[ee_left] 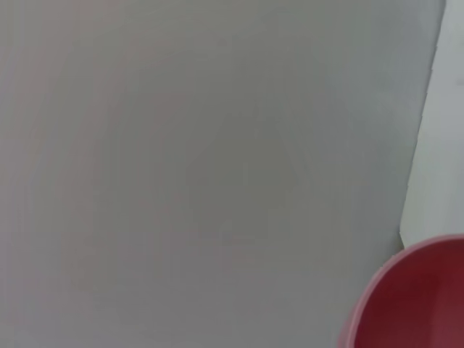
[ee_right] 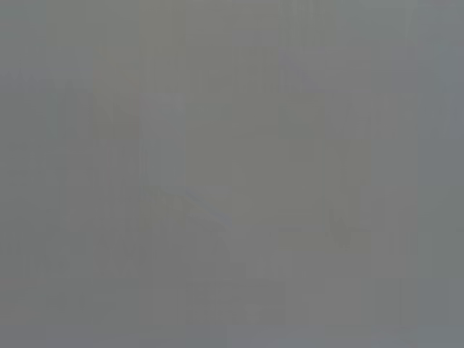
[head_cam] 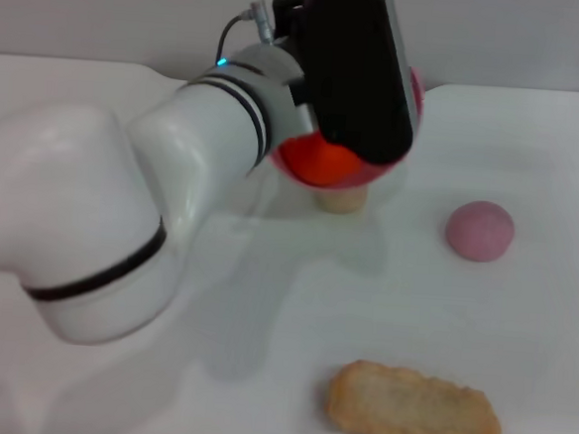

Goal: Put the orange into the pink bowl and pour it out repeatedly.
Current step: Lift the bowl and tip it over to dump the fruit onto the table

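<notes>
In the head view my left gripper (head_cam: 363, 93), a black body on the white arm, reaches over the back middle of the table and holds the pink bowl (head_cam: 413, 99) raised and tipped. The bowl is mostly hidden behind the gripper. The orange (head_cam: 318, 160) shows bright orange-red at the bowl's lower left side, under the gripper. In the left wrist view only a curved piece of the bowl (ee_left: 413, 304) shows, against the white table. My right gripper is out of view, and the right wrist view shows only flat grey.
A small beige lumpy ball (head_cam: 341, 200) lies on the table right under the bowl. A dull pink ball (head_cam: 479, 230) lies to the right. A long beige biscuit (head_cam: 413, 410) lies near the front edge. My left arm (head_cam: 90, 223) fills the left side.
</notes>
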`<state>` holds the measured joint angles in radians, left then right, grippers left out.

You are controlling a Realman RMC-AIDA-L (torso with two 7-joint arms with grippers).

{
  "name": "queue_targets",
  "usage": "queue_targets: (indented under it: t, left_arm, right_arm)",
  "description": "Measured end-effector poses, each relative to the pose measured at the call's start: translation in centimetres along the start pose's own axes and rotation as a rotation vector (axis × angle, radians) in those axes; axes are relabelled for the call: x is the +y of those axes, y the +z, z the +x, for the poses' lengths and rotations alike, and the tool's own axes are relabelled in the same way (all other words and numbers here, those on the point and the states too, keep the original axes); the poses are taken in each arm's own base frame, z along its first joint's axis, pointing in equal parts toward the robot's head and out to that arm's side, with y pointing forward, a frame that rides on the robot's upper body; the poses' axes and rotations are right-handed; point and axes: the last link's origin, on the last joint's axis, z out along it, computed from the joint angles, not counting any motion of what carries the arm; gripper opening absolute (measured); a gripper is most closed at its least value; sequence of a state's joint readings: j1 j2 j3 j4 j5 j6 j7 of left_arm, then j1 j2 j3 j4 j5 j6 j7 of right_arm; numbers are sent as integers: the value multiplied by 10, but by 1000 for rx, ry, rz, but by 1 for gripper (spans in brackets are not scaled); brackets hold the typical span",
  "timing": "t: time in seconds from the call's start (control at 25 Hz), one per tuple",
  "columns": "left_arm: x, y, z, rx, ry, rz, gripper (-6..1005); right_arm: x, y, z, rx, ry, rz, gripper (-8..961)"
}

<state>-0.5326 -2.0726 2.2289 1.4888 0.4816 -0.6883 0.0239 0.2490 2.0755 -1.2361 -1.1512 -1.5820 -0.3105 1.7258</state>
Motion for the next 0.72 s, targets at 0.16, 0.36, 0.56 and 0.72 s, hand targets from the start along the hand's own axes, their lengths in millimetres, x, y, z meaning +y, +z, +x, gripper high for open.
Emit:
queue_targets:
  t: [0.16,0.36,0.56,0.72]
  left_arm:
    - [10,-5,4,28,155,28,43]
    - [24,-16,10,55,354,77,43]
    - [47,-37,23,136,686,208,43]
    - [52,-41,25,150,737,230,43]
  right_arm:
    - [0,0,-1,-3,0,-1,604]
    - [-1,1,-1,-3,7,8,604]
    - [-2,2,0,1,10,10,603]
    - [-2,2,-1,-1,11,9,604]
